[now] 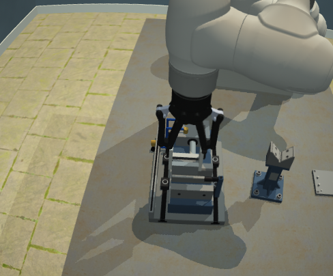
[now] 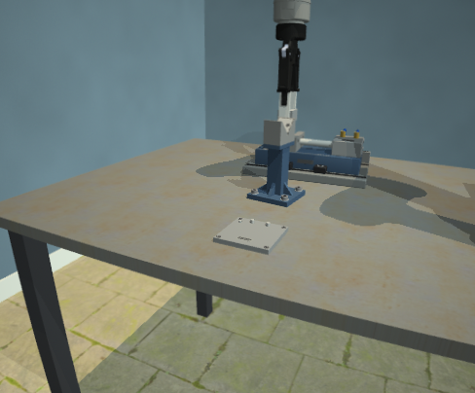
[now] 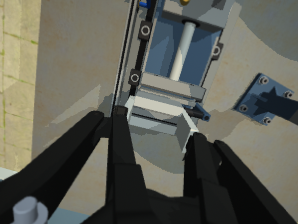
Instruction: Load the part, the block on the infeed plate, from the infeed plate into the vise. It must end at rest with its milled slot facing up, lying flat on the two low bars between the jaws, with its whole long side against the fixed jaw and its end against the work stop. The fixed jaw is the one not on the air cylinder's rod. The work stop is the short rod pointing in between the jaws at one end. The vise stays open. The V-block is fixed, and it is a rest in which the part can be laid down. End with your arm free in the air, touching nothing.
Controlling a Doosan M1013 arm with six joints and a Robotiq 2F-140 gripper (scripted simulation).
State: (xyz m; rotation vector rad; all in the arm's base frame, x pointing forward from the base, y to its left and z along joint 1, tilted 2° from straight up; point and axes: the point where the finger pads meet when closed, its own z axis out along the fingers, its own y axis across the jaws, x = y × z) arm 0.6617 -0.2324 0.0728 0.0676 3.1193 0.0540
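My gripper (image 1: 185, 154) is shut on the part (image 1: 186, 156), a pale grey block held by its two ends, long side level. It hangs in the air above the open vise (image 1: 187, 186). In the wrist view the part (image 3: 159, 117) lies between the black fingers, with the vise jaws and the air cylinder's rod (image 3: 181, 50) below it. In the exterior view the gripper (image 2: 287, 99) points straight down and the part (image 2: 291, 114) shows just above the V-block's top. The infeed plate (image 1: 326, 182) is bare.
The V-block (image 1: 279, 158) stands on its blue post and base right of the vise, and it also shows in the exterior view (image 2: 278, 132). The infeed plate (image 2: 251, 235) lies nearer the table's edge. The arm's large body hangs over the back of the table.
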